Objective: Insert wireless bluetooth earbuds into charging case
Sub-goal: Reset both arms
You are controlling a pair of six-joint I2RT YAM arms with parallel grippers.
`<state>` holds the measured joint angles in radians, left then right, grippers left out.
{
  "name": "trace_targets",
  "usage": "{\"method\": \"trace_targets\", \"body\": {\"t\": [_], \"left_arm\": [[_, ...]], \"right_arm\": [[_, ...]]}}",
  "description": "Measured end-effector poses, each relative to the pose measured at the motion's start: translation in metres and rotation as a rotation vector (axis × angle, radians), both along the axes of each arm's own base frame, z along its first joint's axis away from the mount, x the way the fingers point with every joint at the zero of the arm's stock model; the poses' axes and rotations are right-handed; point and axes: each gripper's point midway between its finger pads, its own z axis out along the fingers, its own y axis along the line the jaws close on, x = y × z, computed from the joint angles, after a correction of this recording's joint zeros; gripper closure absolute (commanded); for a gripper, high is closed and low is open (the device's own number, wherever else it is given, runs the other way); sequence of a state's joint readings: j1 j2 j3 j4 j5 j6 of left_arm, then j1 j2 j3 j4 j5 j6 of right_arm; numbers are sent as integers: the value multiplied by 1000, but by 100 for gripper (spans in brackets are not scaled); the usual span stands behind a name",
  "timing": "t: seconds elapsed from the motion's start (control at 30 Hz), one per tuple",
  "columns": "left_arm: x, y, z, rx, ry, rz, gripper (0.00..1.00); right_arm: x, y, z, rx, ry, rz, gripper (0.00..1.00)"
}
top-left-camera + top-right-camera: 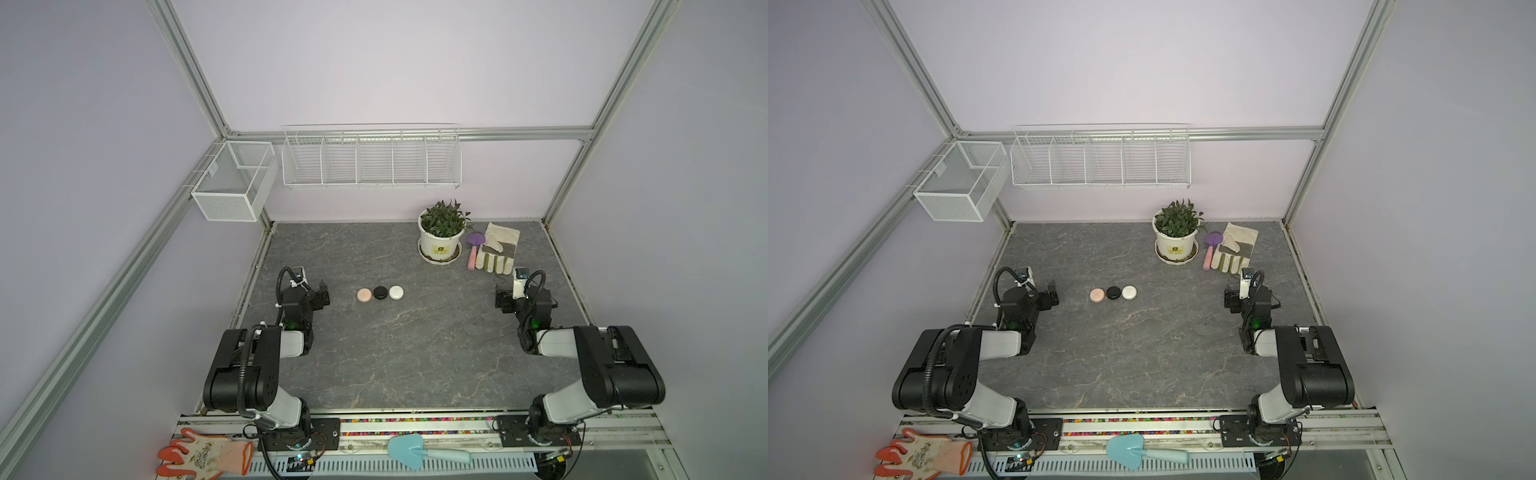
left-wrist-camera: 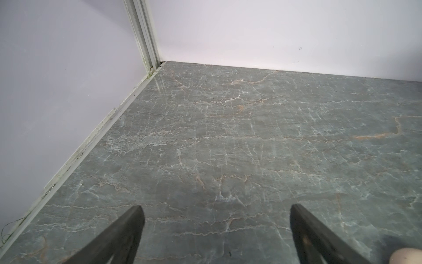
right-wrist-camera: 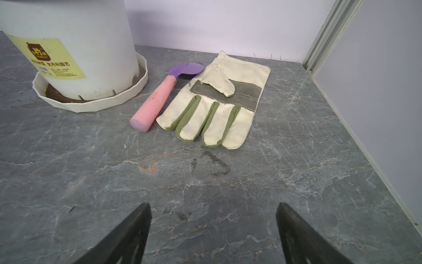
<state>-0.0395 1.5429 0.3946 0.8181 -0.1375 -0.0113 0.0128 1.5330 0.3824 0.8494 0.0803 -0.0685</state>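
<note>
Both arms sit folded low at the tabletop's (image 1: 415, 353) side edges, fingers spread wide and empty.
The left fingers (image 2: 123, 235) point toward the far left corner. The right fingers (image 3: 127, 233) face the work glove (image 3: 214, 107) near the far right corner. Pink (image 1: 364, 294), black (image 1: 380, 292) and white (image 1: 396, 292) charging cases lie shut in a row mid-tabletop; the earbuds cannot be made out.

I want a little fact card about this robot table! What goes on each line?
cases: pink case, black case, white case, side by side in a row mid-table, all look closed
earbuds: none in sight
left gripper: open, empty, over bare table
right gripper: open, empty, facing the glove
back corner: potted plant, purple trowel with pink handle, glove
</note>
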Motion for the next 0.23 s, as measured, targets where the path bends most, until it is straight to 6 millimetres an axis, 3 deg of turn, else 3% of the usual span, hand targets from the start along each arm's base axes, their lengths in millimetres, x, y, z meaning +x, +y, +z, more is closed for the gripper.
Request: {"method": "trace_targets", "body": {"t": [0.23], "left_arm": [[1, 0, 3, -4, -15, 1, 1]], "right_arm": [[3, 1, 3, 19, -4, 11, 11]]}}
